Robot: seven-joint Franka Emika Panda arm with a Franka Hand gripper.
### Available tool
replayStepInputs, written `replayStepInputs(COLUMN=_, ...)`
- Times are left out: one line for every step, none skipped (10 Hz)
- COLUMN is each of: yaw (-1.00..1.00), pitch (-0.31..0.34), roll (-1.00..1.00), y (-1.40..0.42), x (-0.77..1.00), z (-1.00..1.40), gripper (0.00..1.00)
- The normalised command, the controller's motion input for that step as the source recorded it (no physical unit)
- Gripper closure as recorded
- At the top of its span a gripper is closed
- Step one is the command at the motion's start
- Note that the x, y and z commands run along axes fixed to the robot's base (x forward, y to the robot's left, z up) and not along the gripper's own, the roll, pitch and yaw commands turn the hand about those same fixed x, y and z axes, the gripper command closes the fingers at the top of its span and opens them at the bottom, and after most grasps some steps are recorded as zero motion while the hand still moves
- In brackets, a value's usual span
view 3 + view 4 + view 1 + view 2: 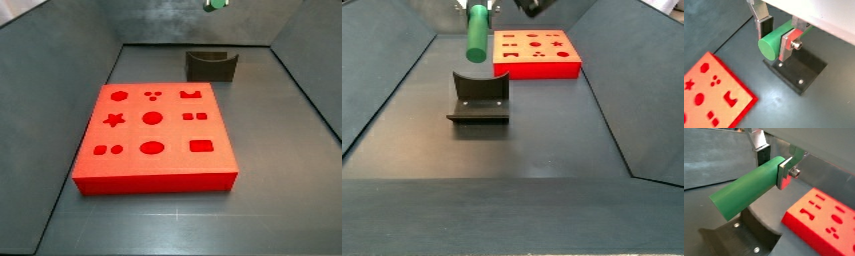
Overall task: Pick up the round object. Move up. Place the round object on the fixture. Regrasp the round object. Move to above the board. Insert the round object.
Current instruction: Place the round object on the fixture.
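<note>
My gripper [776,37] is shut on the round object [772,44], a smooth green peg clamped near one end between the two silver fingers [787,46]. In a wrist view the long peg [743,190] sticks far out from the gripper [774,166]. It hangs in the air above the fixture [797,70], a dark block also seen in both side views [478,98] [211,65]. From the side the peg [476,32] is held roughly level above the fixture without touching it. The red board [154,135] lies flat with shaped holes in its top.
Grey walls enclose the dark floor [529,150] on the sides. The board [537,52] lies behind and to the right of the fixture in a side view. Only the peg's green tip [214,4] shows at the top edge of a side view.
</note>
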Motion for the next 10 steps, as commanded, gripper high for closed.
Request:
replayStepInputs(yaw=-0.08, pitch=0.061, roll=-0.85, y=0.04, x=0.07, z=-0.03, gripper=1.0)
replayStepInputs(yaw=-0.08, pitch=0.071, roll=-0.68, y=0.05, x=0.07, z=-0.01, gripper=1.0)
replayStepInputs(yaw=-0.08, pitch=0.067, roll=-0.51, y=0.04, x=0.07, z=-0.01, gripper=1.0)
replayStepInputs(yaw=-0.08, pitch=0.05, roll=-0.3, y=0.03, x=0.06, z=-0.01, gripper=1.0)
replayStepInputs(yaw=-0.08, pitch=0.18, roll=-1.0, y=0.13, x=0.12, z=-1.0, gripper=1.0)
replayStepInputs(yaw=-0.09, pitch=0.164, roll=-1.0, y=0.13, x=0.12, z=-1.0, gripper=1.0)
replayStepInputs(yaw=-0.14, pitch=0.182, roll=-0.98, y=0.14, x=0.13, z=-1.0, gripper=1.0)
replayStepInputs(yaw=-0.15, pitch=0.168, roll=-0.83, y=0.13, x=0.14, z=-1.0, gripper=1.0)
replayStepInputs(yaw=-0.16, pitch=0.144, roll=-0.72, y=0.13, x=0.15, z=-1.0, gripper=1.0)
replayStepInputs(yaw=-0.18, pitch=0.087, roll=-0.5, y=0.14, x=0.15, z=-1.0, gripper=1.0)
